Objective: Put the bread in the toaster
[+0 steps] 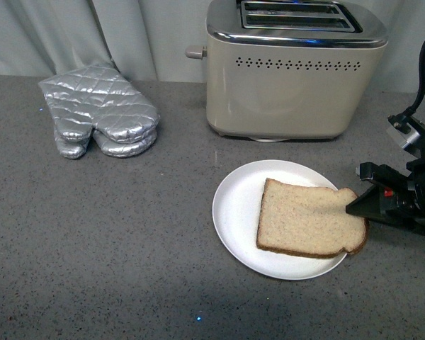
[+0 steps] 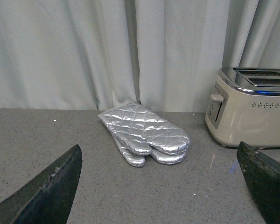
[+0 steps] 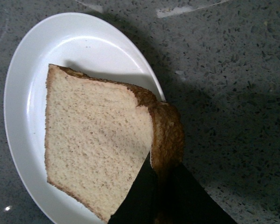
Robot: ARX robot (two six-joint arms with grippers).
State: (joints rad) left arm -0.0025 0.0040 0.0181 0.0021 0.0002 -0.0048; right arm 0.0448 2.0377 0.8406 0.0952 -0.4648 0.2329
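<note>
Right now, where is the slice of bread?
In the front view the bread lies on the white plate, right of centre, just in front of the toaster; the right gripper pinches its right edge.

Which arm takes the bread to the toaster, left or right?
Right. The right claw grips the bread's crust on the plate, in front of the toaster. The left claw is open, facing the oven mitts, bread out of its view.

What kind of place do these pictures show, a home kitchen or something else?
Probably a kitchen, perhaps a staged one: a toaster and oven mitts sit on a grey speckled counter, bread is on a plate, and a plain curtain hangs behind instead of a wall.
</note>
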